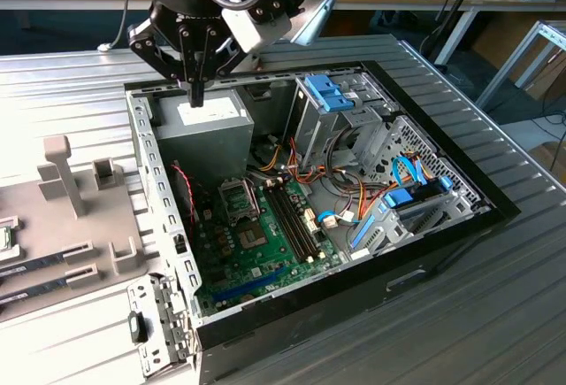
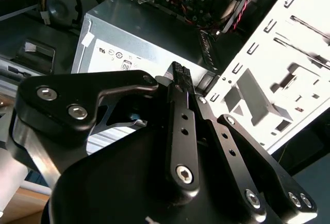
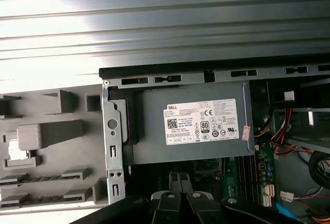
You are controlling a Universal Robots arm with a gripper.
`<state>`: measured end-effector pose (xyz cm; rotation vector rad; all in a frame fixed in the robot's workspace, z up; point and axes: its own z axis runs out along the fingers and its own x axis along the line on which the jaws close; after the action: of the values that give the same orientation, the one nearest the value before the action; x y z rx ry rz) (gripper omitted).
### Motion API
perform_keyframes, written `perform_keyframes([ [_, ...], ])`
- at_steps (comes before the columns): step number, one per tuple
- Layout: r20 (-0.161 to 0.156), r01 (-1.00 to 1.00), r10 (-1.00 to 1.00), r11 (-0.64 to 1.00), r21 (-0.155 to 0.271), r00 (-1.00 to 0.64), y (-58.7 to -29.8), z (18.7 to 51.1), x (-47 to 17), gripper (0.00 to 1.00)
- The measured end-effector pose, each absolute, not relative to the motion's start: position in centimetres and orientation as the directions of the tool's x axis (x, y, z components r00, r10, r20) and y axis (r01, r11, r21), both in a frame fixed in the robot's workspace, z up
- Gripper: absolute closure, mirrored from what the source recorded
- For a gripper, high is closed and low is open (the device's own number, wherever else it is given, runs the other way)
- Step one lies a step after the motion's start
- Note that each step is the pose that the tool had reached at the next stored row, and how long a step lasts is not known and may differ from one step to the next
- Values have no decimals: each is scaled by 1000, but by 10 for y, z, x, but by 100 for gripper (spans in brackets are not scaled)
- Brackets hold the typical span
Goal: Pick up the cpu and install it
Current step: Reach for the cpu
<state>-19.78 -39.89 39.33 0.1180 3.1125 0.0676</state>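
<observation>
Fingers are pressing together with nothing between them, hovering over the power supply, upper left of the exterior view. You're not grasping yet: the cpu is sitting in the grey tray at the exterior view's left edge, well apart.

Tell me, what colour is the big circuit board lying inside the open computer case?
The circuit board is green; the exterior view shows it best.
</observation>
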Motion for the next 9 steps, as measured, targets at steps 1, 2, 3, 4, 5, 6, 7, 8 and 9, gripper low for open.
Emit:
perform_keyframes([
  [1,-24,75,76,996,44,-997,-399,393,-198,89],
  [2,-24,75,76,996,44,-997,-399,393,-199,89],
  [3,-24,75,76,996,44,-997,-399,393,-199,89],
  [4,-24,75,76,996,44,-997,-399,393,-199,89],
  [5,-25,75,76,996,44,-997,-399,393,-200,89],
  [6,-24,75,76,996,44,-997,-399,393,-200,89],
  [7,-24,75,76,996,44,-997,-399,393,-201,89],
  [8,-24,75,76,996,44,-997,-399,393,-201,89],
  [9,-24,75,76,996,44,-997,-399,393,-202,89],
])
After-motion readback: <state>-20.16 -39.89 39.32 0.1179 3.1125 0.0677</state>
